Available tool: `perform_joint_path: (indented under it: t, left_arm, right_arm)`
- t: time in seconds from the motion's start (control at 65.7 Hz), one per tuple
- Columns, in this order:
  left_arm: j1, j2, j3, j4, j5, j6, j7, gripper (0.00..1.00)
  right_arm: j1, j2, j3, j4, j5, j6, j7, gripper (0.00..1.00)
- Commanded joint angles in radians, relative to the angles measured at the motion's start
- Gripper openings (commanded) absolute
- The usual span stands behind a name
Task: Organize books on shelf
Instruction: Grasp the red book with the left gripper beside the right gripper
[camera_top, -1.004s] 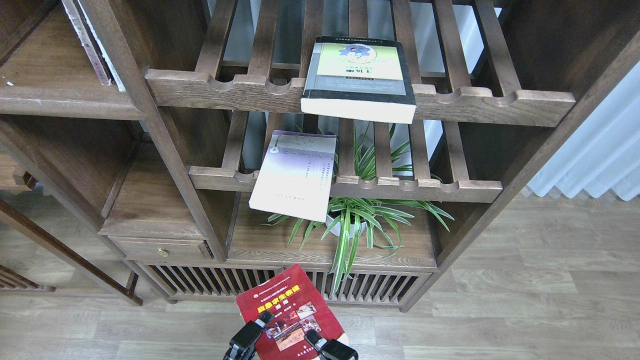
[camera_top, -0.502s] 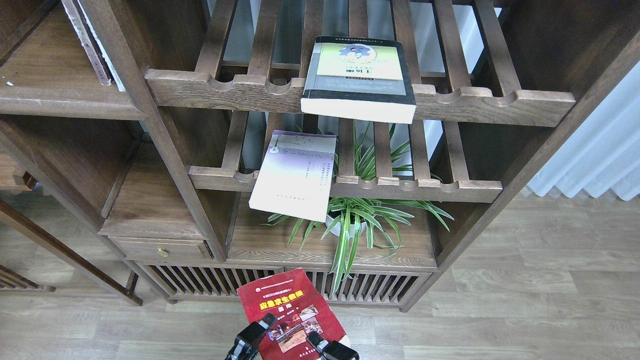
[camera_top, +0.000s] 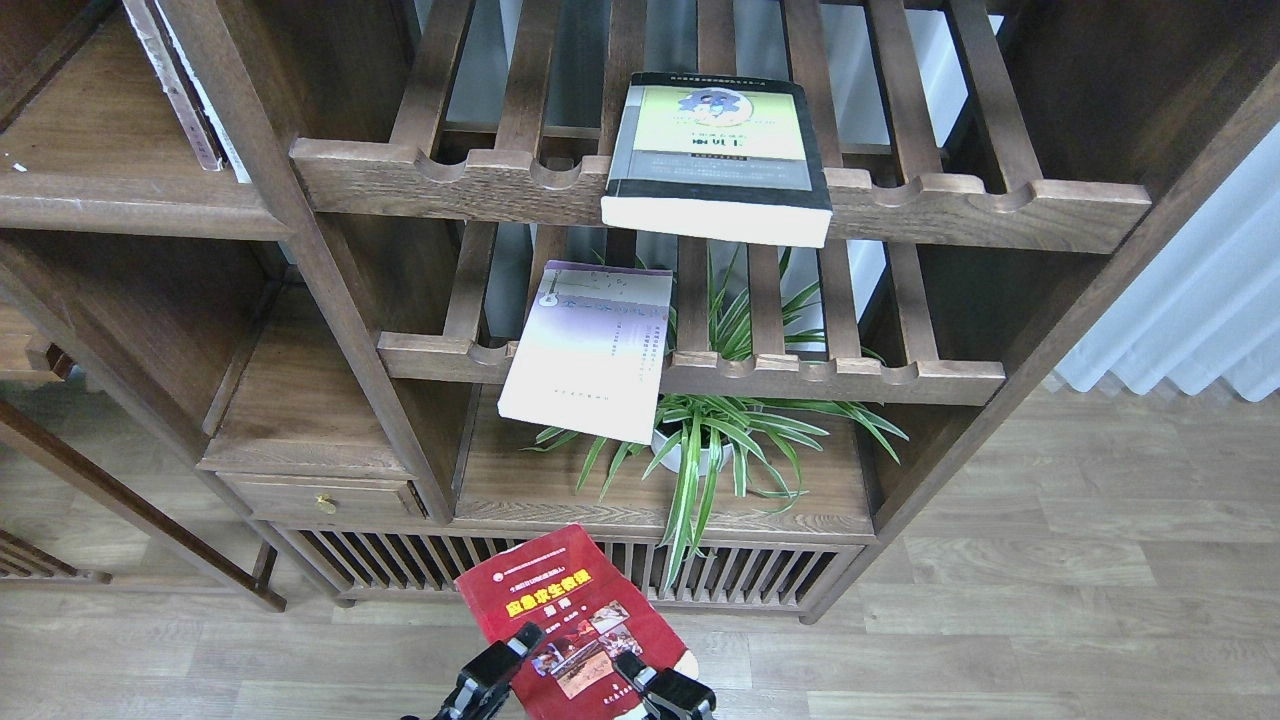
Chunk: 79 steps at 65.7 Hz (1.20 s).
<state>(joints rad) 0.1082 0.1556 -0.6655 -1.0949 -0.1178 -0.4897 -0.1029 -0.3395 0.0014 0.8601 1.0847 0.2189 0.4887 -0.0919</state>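
I hold the red book (camera_top: 560, 600), with its yellow title and photos, low in front of the cabinet. My left gripper (camera_top: 577, 652) is shut on the left side of its near end. The thick yellow-green and grey book (camera_top: 716, 160) lies on the upper slatted rack and overhangs its front rail. The thin lavender-white book (camera_top: 592, 350) lies tilted on the lower slatted rack and hangs over its rail. The flat dark-brown shelf (camera_top: 130, 205) is at the upper left. My right gripper is at the right side of the red book's near end.
A few thin books (camera_top: 185, 90) lean at the right end of the flat shelf. A potted spider plant (camera_top: 715, 440) stands on the board under the lower rack. A small drawer (camera_top: 320, 495) sits at lower left. There is wood floor in front and a white curtain (camera_top: 1200, 320) at right.
The red book and my left gripper have shifted a little to the left and up, with the book's far end turned more to the left. The other two books have not moved.
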Motion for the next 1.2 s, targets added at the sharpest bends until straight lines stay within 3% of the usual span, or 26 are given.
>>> perform_joint_path:
  t: [0.0,0.456,0.837,1.186]
  left_arm:
    - [0.011,0.033,-0.161,0.000,-0.002,0.001,0.005,0.07]
    - [0.021,0.073,-0.198,-0.005,-0.006,0.001,0.017,0.07]
    - [0.028,0.084,-0.298,0.004,-0.023,0.001,0.009,0.07]
    - [0.024,0.088,-0.309,0.004,-0.031,0.001,0.011,0.07]
  right_arm:
    - [0.005,-0.001,0.042,0.000,0.002,0.000,0.006,0.93]
    - [0.013,-0.001,0.053,-0.005,0.000,0.000,0.004,0.99]
    - [0.011,-0.001,0.048,-0.005,0.002,0.000,0.009,0.99]
    - [0.011,-0.001,0.043,-0.005,-0.003,0.000,0.000,0.99]
